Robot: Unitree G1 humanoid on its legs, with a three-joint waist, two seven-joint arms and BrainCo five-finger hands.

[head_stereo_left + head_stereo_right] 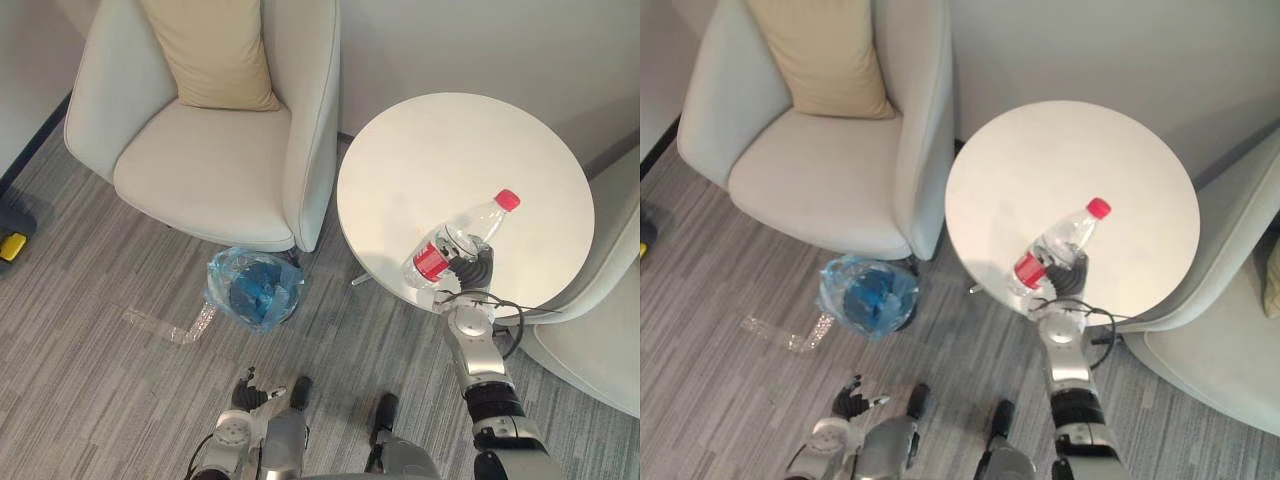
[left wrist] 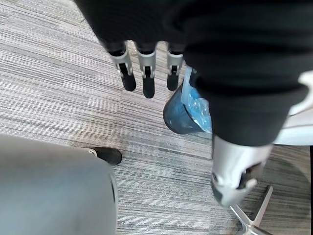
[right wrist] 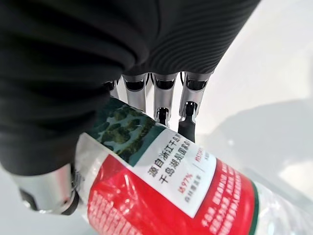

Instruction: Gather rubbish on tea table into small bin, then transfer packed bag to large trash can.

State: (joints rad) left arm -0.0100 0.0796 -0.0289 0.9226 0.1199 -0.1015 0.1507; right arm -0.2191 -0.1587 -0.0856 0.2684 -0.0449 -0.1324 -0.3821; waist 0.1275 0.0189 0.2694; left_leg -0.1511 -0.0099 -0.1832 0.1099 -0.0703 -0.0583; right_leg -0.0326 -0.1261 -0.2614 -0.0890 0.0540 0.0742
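The right robot hand (image 1: pixel 470 268) is closed round the lower body of the plastic bottle (image 1: pixel 455 245). In the right wrist view its fingers (image 3: pixel 161 100) pass behind the bottle, leaving the red label uncovered. The bottle sits tilted at the near edge of the round white bench (image 1: pixel 450 150), with its red cap pointing away from the robot. Whether its base is clear of the bench top cannot be told. The left robot hand (image 2: pixel 145 68) hangs low over the carpet with fingers straight and spread, holding nothing. The small bin (image 1: pixel 255 288), lined with a blue bag, stands on the floor at the foot of the armchair (image 1: pixel 210 170), well apart from the bench. Assessment: the first item is in grip and the carry to the bin has not begun. Hazards noted: the bottle is thin-walled and clear, so a hard squeeze may buckle it and a light one may let it swivel, as the grip is low and the neck overhangs. The bag mouth looks loose and crumpled. A long bottle released at an angle could catch the rim, tip the bin, or fall to the carpet.
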